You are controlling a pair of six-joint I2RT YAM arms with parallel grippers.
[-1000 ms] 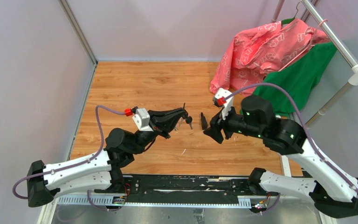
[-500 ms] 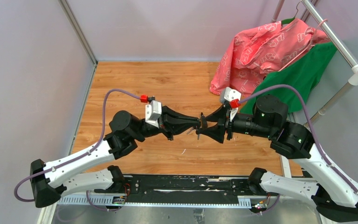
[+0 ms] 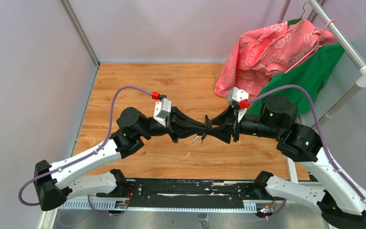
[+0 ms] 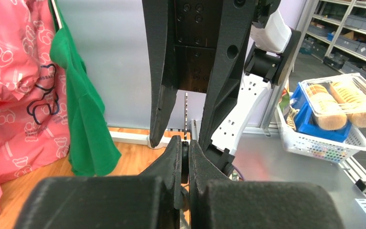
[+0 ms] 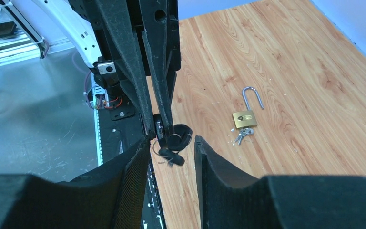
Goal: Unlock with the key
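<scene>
My left gripper (image 3: 204, 128) is shut on the black head of a key (image 4: 185, 153), held in the air over the middle of the table. The thin blade (image 4: 186, 112) points toward the right arm. A ring with another black-headed key (image 5: 175, 139) dangles from it. My right gripper (image 5: 171, 140) faces the left one tip to tip. It is open, with a finger on each side of the key bunch and not touching it. A brass padlock (image 5: 244, 118) with its shackle raised lies on the wood. Small silver keys (image 5: 242, 136) lie beside it.
A pink garment (image 3: 271, 47) and a green one (image 3: 310, 76) hang on a metal rack (image 3: 343, 43) at the back right. Grey walls close the wooden table (image 3: 171, 81) at the left and back. A white basket of packaged biscuits (image 4: 333, 124) stands beyond the table.
Both arms have swung in toward each other. The left gripper carried the key to the right. The right gripper has come up around it and its jaws have narrowed.
</scene>
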